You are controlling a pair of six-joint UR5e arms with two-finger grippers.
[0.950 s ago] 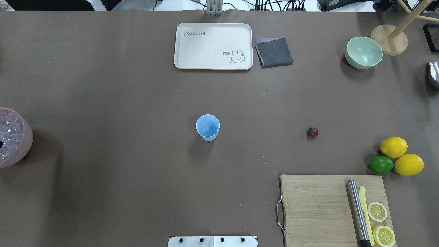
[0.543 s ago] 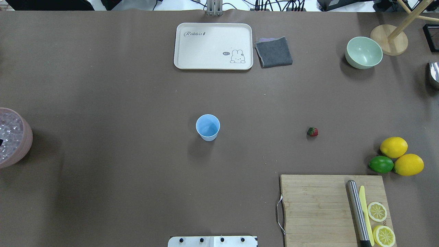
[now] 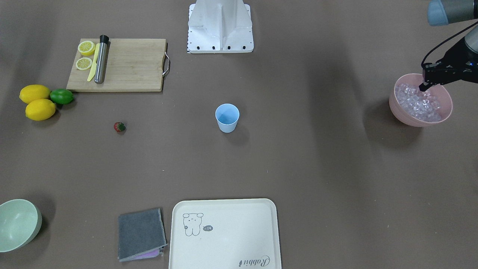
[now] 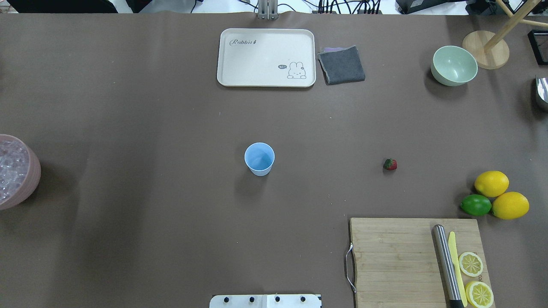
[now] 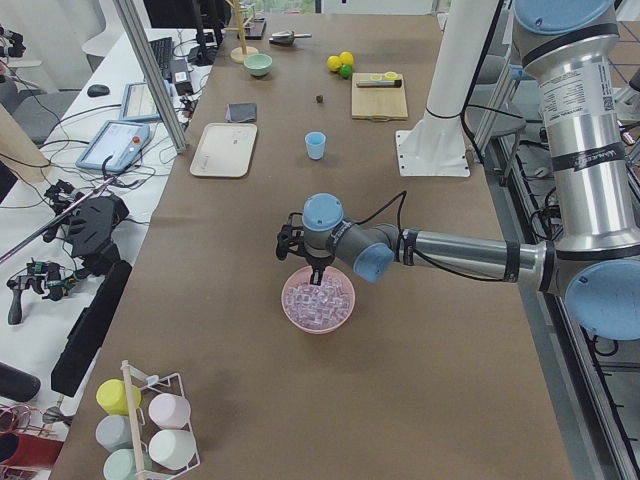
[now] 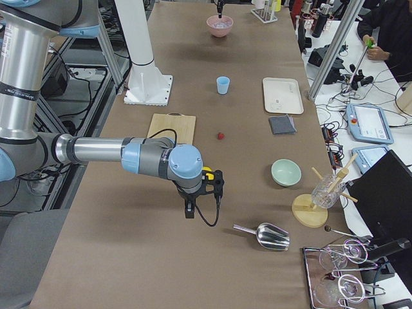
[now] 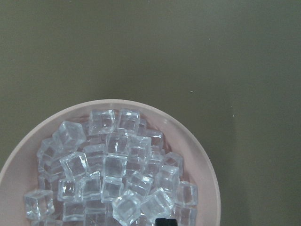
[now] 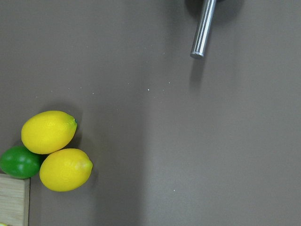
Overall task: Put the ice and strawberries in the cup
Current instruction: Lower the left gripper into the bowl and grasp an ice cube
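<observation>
Since 0.5 s ago: the black tip of my left gripper [image 3: 423, 87], then at the overhead cam's left edge over the ice, is out of that view; nothing else on the table has shifted.

Front cam: left gripper hangs over the pink bowl [image 3: 418, 123], tip down at the ice [image 3: 418, 102] near the bowl's robot-side rim. I can't tell whether it touches a cube, but the fingers are pressed together.

Left wrist cam: cubes heaped directly below, w/ only a sliver of one finger at frame bottom.

Cup [image 3: 227, 118]: light blue, upright, mouth up, well apart from left gripper toward table centre.

Strawberry [image 3: 119, 127]: on bare table, beyond the cup from left gripper, btwn cup and right gripper [image 6: 203, 196].

Right gripper: seen from right side cam only, pointing down above table; its state can't be told. Its wrist cam shows two lemons [image 8: 49, 132] touching a lime [image 8: 19, 161] below it, and the steel scoop [image 6: 270, 236] handle nearby.
</observation>
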